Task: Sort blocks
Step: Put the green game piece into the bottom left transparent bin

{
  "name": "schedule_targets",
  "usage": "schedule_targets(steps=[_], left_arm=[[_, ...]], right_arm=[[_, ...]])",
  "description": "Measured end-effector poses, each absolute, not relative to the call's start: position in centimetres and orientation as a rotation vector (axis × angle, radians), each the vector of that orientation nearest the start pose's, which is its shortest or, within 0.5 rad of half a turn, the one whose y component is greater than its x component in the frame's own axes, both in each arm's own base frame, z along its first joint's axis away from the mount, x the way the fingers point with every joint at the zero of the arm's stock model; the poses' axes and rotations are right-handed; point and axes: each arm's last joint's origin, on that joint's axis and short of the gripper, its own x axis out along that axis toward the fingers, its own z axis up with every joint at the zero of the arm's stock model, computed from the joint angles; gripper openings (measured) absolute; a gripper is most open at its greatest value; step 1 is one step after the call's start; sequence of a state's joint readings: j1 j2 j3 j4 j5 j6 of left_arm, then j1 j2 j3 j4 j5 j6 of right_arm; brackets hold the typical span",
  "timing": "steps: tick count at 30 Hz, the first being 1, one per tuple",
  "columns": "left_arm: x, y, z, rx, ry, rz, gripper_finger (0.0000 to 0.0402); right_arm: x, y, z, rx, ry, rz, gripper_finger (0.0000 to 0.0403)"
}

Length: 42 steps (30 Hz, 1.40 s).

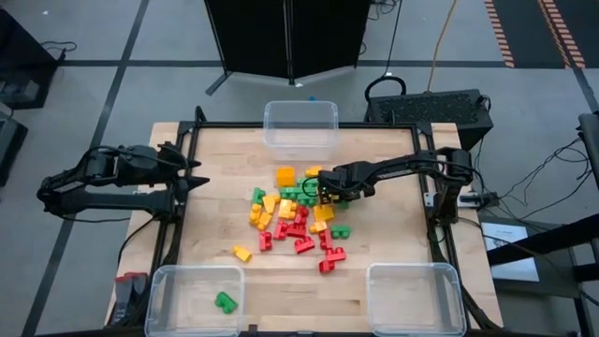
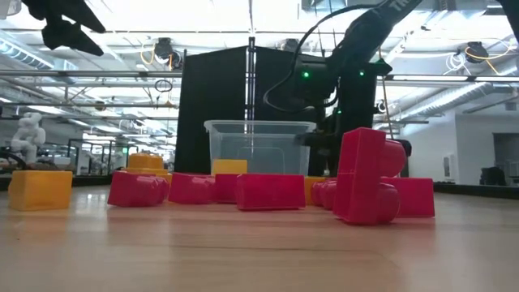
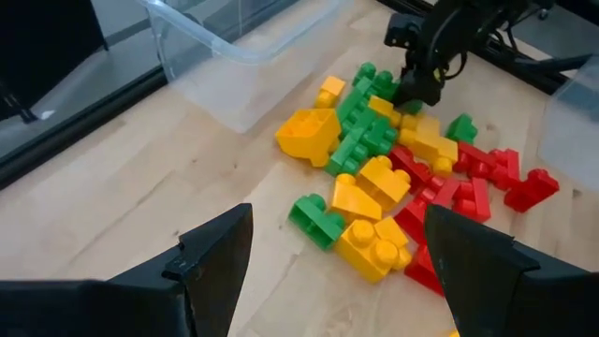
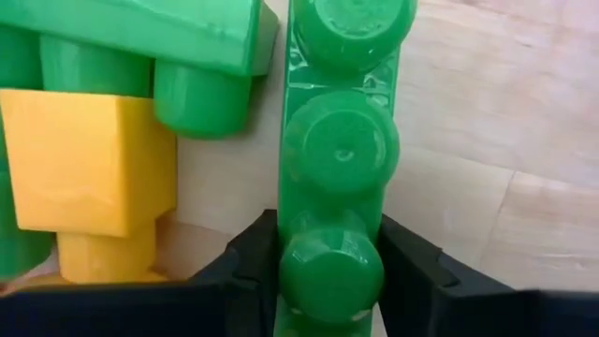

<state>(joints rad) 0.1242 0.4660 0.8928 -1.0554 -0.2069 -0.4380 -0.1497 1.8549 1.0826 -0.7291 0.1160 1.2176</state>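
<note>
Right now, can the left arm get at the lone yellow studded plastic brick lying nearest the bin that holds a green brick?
Probably yes. The lone yellow studded plastic brick lies apart from the pile on bare wood, nothing over it; the left gripper waits open at the table's left edge.

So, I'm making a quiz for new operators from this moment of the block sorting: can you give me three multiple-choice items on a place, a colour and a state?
1. Where is the right end effector?
A. over the near right bin
B. at the far side of the block pile
C. off the table

2. What colour is the block in the near left bin?
A. red
B. yellow
C. green

3. What sits between the right end effector's fingers?
A. a long green block
B. a red block
C. nothing

Answers: 1 B, the high view shows it over the pile, towards the far bin. 2 C, the high view shows green there. 3 A, the right wrist view shows both fingers flanking its end.
</note>
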Motion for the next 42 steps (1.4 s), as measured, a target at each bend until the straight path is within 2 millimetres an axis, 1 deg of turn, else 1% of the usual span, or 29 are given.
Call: schedule_targets(steps=[2, 4, 7, 9, 15, 19, 22, 29, 32, 37, 42], left_arm=[[5.9, 1.4, 32.2, -0.391, 0.549, 0.458, 0.0287], [5.9, 1.4, 32.2, -0.392, 0.548, 0.46, 0.0287], [5.9, 1.4, 32.2, -0.392, 0.547, 0.461, 0.0287], [5.9, 1.4, 32.2, -0.39, 0.547, 0.464, 0.0287], [5.9, 1.4, 32.2, -0.385, 0.541, 0.48, 0.0287], [5.9, 1.5, 32.2, -0.38, 0.538, 0.494, 0.0287], [5.9, 1.5, 32.2, -0.38, 0.536, 0.496, 0.0287], [5.9, 1.5, 32.2, -0.388, 0.532, 0.497, 0.0287], [5.9, 1.5, 32.2, -0.406, 0.528, 0.503, 0.0287], [5.9, 1.5, 32.2, -0.403, 0.525, 0.512, 0.0287], [5.9, 1.5, 32.2, -0.397, 0.521, 0.526, 0.0287]], right_arm=[[30.9, -5.0, 14.1, 0.979, 1.173, -1.101, 0.0114], [29.9, -4.9, 15.1, 0.957, 1.197, -1.126, 0.0114], [29.5, -4.8, 17.5, 0.972, 1.131, -1.097, 0.0114], [28.6, -4.4, 18.9, 0.963, 1.118, -1.086, 0.0114], [27.8, -2.6, 23.6, 0.975, 0.895, -0.945, 0.0114], [28.4, -1.4, 25.4, 0.963, 0.758, -0.803, 0.0114], [29.2, -0.7, 26.0, 0.953, 0.688, -0.712, 0.0114], [32.3, 0.8, 25.7, 0.926, 0.56, -0.511, 0.0114], [33.6, 1.3, 25.6, 0.898, 0.537, -0.443, 0.0114], [36.1, 1.7, 26.3, 0.735, 0.53, -0.363, 0.0114], [39.6, 2.1, 27.6, 0.566, 0.535, -0.238, 0.0114]])
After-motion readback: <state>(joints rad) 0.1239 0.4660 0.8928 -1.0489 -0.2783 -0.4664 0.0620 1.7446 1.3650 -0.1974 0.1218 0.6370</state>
